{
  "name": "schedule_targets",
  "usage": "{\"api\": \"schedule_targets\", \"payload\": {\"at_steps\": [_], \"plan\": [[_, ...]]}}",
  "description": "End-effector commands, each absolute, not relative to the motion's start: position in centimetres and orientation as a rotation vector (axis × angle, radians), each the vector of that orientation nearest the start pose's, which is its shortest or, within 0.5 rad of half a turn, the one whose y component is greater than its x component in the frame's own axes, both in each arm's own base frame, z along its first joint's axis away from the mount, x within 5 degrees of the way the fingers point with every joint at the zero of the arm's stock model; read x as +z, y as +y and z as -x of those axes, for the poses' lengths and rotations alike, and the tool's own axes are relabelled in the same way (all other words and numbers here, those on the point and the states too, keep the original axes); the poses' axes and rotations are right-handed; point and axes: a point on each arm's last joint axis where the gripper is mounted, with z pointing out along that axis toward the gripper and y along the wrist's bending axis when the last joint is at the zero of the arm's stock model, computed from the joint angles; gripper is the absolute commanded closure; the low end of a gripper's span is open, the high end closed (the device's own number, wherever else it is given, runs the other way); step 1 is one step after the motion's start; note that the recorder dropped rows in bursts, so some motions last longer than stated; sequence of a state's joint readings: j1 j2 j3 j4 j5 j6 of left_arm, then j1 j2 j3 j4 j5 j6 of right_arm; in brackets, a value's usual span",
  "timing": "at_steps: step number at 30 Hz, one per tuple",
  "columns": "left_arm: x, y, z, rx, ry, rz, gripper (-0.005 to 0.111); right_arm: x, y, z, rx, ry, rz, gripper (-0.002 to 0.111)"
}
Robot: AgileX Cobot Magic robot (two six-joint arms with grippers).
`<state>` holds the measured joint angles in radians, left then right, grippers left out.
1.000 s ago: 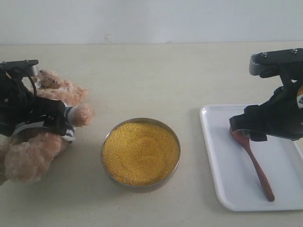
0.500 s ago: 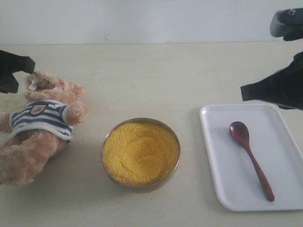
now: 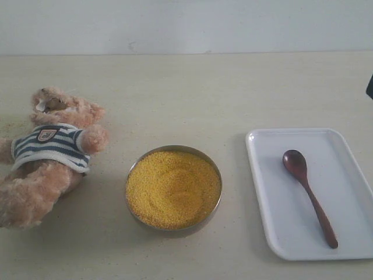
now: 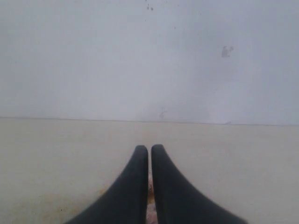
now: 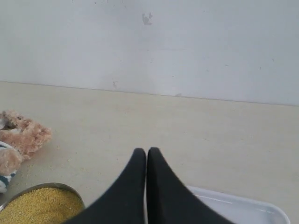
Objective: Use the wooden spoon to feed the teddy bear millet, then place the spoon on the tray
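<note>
The teddy bear (image 3: 49, 154) in its striped shirt lies on its back at the left of the table; its head (image 5: 21, 135) also shows in the right wrist view. Bright-yellow millet (image 3: 173, 188) fills the round metal bowl (image 3: 217, 169) in the middle. The dark wooden spoon (image 3: 309, 196) lies flat on the white tray (image 3: 274, 204) at the right, nothing touching it. My left gripper (image 4: 149, 148) is shut and empty above bare table. Above the tray's edge (image 5: 243, 207), my right gripper (image 5: 146, 150) is shut and empty too. Only a dark sliver of the right arm (image 3: 370, 86) shows in the exterior view.
The beige table (image 3: 192, 99) meets a pale wall (image 3: 186, 23) at the back. A few stray grains lie on the table beside the bear's head.
Both arms have pulled back out of the exterior view: the left one off the bear, the right one up and away from the tray. The spoon stays lying on the tray.
</note>
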<state>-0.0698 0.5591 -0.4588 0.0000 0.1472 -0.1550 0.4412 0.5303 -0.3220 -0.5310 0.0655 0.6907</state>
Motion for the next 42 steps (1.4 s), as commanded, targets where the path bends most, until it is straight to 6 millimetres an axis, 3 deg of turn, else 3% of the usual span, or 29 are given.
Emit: {"api": "schedule_targets", "payload": {"at_steps": [1,8,19,22,25,32,40,42], "plan": [[30.5,-0.7,-10.2,-0.191,1.657,0.095,0.103,26.9,4.3,-10.0,0.438,1.744,0.184,0.109],[31.0,-0.6,-8.3,-0.198,1.569,0.09,0.103,26.9,4.2,-9.9,0.434,1.745,0.181,0.109],[31.1,-0.7,-8.1,-0.212,1.559,0.076,0.103,26.9,4.2,-9.9,0.434,1.745,0.181,0.109],[31.1,-1.1,-8.1,-0.232,1.562,0.011,0.103,26.9,4.2,-9.9,0.434,1.745,0.181,0.109],[30.7,-1.4,-8.0,-0.118,1.558,-0.152,0.103,26.9,4.2,-9.9,0.434,1.745,0.181,0.109],[25.7,0.0,-7.3,-0.055,1.64,0.063,0.103,26.9,4.2,-9.9,0.429,1.752,0.179,0.109],[20.4,0.5,-5.7,0.02,1.637,0.114,0.103,26.9,4.2,-9.9,0.429,1.752,0.179,0.109],[19.9,0.5,-5.6,0.021,1.639,0.128,0.103,26.9,4.2,-9.9,0.429,1.752,0.179,0.109]]}}
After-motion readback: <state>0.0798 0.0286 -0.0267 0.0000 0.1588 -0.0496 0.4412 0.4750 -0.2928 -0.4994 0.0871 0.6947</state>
